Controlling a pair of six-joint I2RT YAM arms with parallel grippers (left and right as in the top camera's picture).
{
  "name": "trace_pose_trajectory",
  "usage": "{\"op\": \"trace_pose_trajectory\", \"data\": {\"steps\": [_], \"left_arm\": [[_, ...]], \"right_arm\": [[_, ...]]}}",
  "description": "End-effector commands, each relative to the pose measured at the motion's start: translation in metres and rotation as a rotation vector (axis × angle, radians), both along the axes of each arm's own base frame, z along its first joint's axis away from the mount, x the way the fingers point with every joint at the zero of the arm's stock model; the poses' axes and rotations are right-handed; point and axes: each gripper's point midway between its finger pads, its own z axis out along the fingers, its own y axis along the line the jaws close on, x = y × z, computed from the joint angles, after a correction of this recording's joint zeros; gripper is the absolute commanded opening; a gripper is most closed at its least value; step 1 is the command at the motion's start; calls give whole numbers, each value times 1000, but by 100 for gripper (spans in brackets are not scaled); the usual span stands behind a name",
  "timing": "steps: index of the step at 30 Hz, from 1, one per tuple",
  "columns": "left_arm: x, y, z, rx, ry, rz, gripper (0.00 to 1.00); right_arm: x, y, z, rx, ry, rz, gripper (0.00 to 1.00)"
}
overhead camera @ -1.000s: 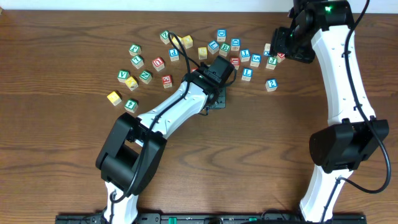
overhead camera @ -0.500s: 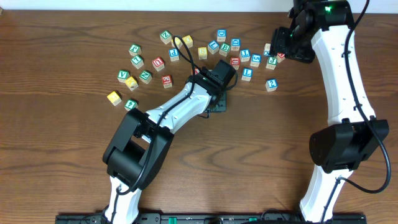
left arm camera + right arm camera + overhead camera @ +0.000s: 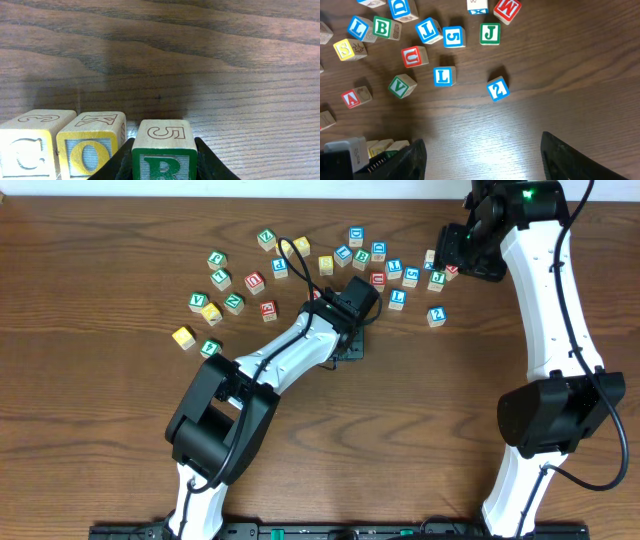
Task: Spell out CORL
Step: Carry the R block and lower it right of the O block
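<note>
In the left wrist view, a yellow C block (image 3: 25,150) and a yellow O block (image 3: 90,150) stand side by side on the table. My left gripper (image 3: 162,167) is opening around a green R block (image 3: 162,157), just right of the O block. In the overhead view the left gripper (image 3: 350,330) is at mid-table and hides these blocks. A blue L block (image 3: 443,76) lies loose among the scattered blocks and also shows in the overhead view (image 3: 397,299). My right gripper (image 3: 480,155) is open and empty, high above the blocks at the back right (image 3: 462,250).
Many loose letter and number blocks are scattered across the back of the table, from a yellow block (image 3: 183,336) on the left to a blue "2" block (image 3: 436,316) on the right. A red U block (image 3: 413,56) and a green V block (image 3: 402,86) lie near the L block.
The left arm moved slightly down about a second ago and has held still since. The right arm has not moved.
</note>
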Motion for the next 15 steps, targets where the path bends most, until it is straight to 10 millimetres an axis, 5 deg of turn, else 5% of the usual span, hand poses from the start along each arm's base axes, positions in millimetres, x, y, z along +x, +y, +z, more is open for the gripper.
{"op": "trace_pose_trajectory", "data": {"steps": [1, 15], "left_arm": [[-1, 0, -8, 13, 10, 3, 31], [-1, 0, -8, 13, 11, 3, 36]], "right_arm": [[0, 2, 8, -4, -20, 18, 68], [0, 3, 8, -4, -20, 20, 68]]}}
